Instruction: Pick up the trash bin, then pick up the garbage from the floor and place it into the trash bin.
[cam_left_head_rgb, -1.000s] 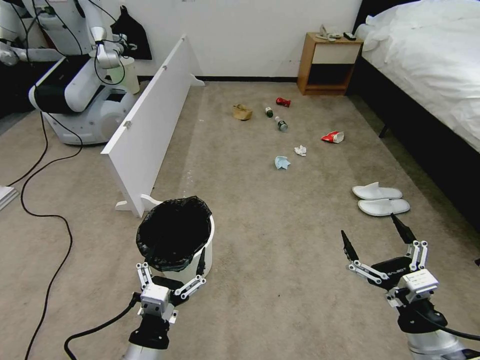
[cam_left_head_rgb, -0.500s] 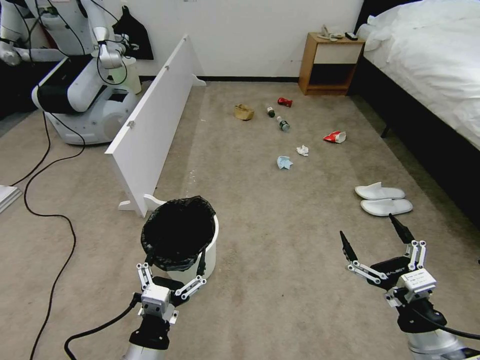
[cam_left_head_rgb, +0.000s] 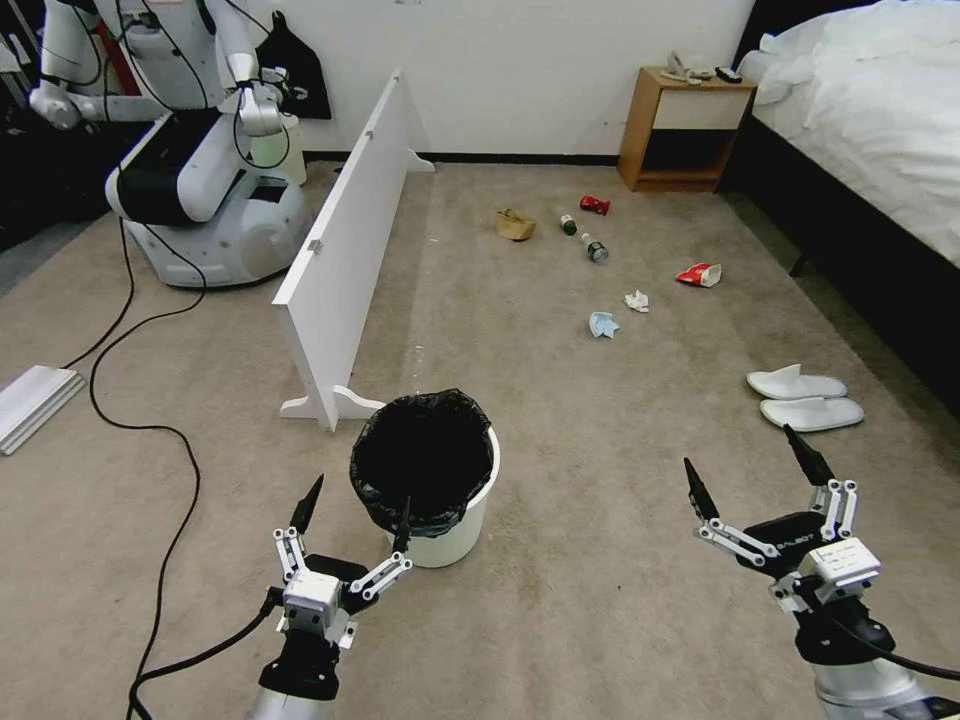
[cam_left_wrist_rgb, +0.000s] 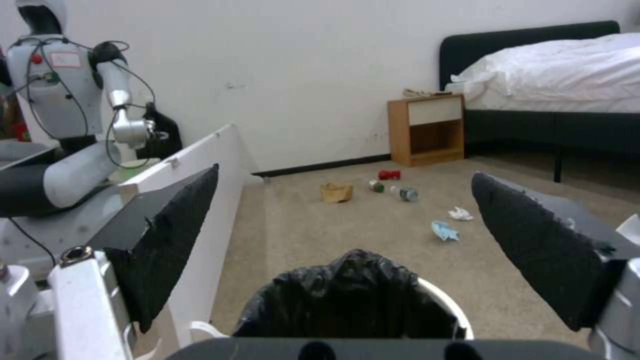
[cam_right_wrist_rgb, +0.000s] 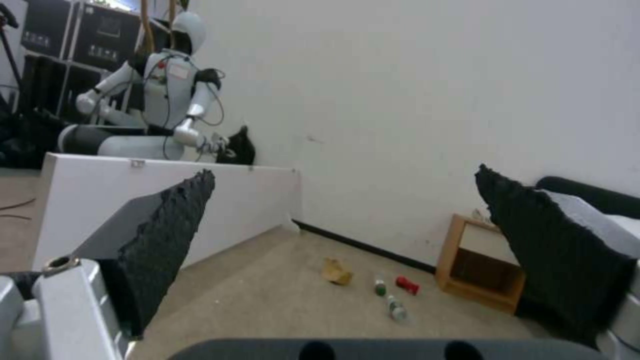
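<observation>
The trash bin (cam_left_head_rgb: 462, 535), white with a black bag over its rim, stands on the carpet just ahead of my left gripper (cam_left_head_rgb: 357, 508) and a little to its right. That gripper is open and holds nothing; one fingertip overlaps the bin's near rim in the head view. The left wrist view shows the bin (cam_left_wrist_rgb: 448, 306) low between the open fingers (cam_left_wrist_rgb: 173, 235). My right gripper (cam_left_head_rgb: 742, 458) hovers open and empty. Garbage lies ahead: two white slippers (cam_left_head_rgb: 805, 397), a blue mask (cam_left_head_rgb: 603, 324), tissue (cam_left_head_rgb: 636, 300), a red-white packet (cam_left_head_rgb: 698, 274), bottles (cam_left_head_rgb: 595, 250), a red wrapper (cam_left_head_rgb: 595, 205) and a tan bag (cam_left_head_rgb: 515, 224).
A long white board (cam_left_head_rgb: 350, 260) stands on edge left of the bin. Another robot (cam_left_head_rgb: 200, 170) is parked at the back left, its black cable (cam_left_head_rgb: 150, 430) snaking over the carpet. A wooden nightstand (cam_left_head_rgb: 685, 130) and a bed (cam_left_head_rgb: 880, 120) bound the right side.
The whole picture has shifted to the right, so the camera has moved. The bin now lies right of my left gripper's centre rather than straight ahead. Both grippers stay open.
</observation>
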